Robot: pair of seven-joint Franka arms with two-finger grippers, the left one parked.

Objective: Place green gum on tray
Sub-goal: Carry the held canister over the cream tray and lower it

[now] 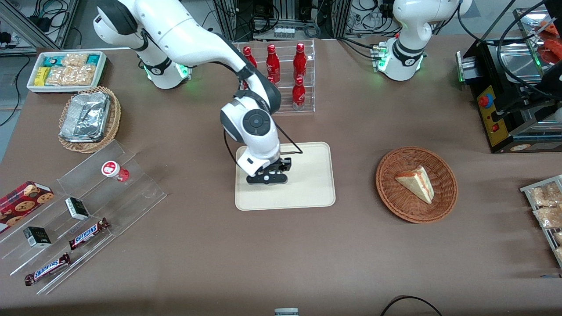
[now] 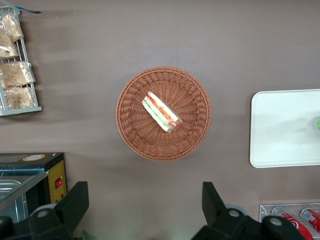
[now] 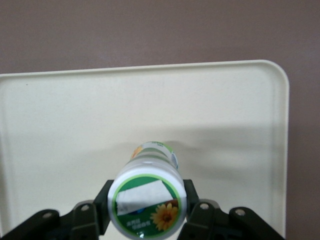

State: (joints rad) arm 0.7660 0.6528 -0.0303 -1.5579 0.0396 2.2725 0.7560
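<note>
The right arm's hand (image 1: 266, 178) sits low over the cream-beige tray (image 1: 311, 193), a little left of centre in the front view, above the part of the tray nearest the working arm's end of the tabletop (image 1: 281, 254). The wrist camera shows the hand (image 3: 146, 210) closed on the green gum (image 3: 148, 200): the small bottle is upright between the two dark fingers (image 3: 196, 206), which press on its body just below the white lid with the green rim and the yellow flower. There is a soft shadow beside the bottle, though whether its base is in contact with the tray (image 3: 60, 125) cannot be told for sure. In the front view the arm's wrist hides the bottle.

At the lower left of the front view the clear stepped shelf (image 1: 145, 188) carries the red-lidded gum bottle (image 1: 113, 170), lying well apart from the tray. To the right of the tray, the round wicker basket (image 1: 390, 193) holds a wedge sandwich (image 1: 416, 182).
</note>
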